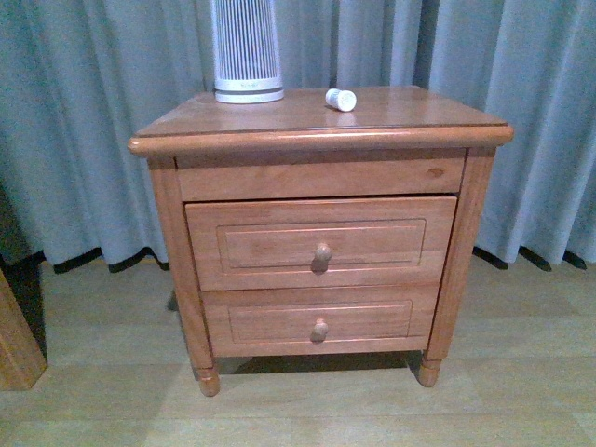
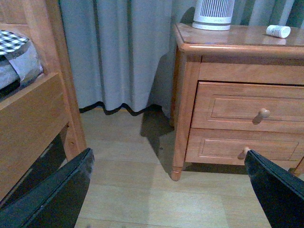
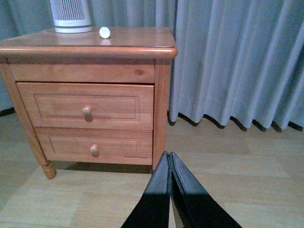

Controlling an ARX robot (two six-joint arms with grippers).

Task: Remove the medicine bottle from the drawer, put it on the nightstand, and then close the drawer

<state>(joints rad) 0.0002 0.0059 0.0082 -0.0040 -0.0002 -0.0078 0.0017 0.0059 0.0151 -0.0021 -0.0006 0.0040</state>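
Note:
The medicine bottle (image 1: 341, 99), a tiny white cylinder, lies on its side on the glossy top of the nightstand (image 1: 279, 140), right of centre. It also shows in the left wrist view (image 2: 278, 31) and the right wrist view (image 3: 104, 32). The drawer (image 1: 321, 242), the upper one with a round knob, is shut, flush with the cabinet front. My left gripper (image 2: 168, 154) is open and empty, low over the floor and well off the nightstand's left side. Off its right front, my right gripper (image 3: 168, 154) is shut with nothing in it. Neither arm shows in the front view.
A white ribbed tower appliance (image 1: 246, 51) stands at the back left of the nightstand top. Grey curtains (image 1: 84, 121) hang behind. A wooden bed frame (image 2: 33, 118) is to the left. The lower drawer (image 1: 319, 321) is shut. The floor (image 1: 307, 410) is pale wood.

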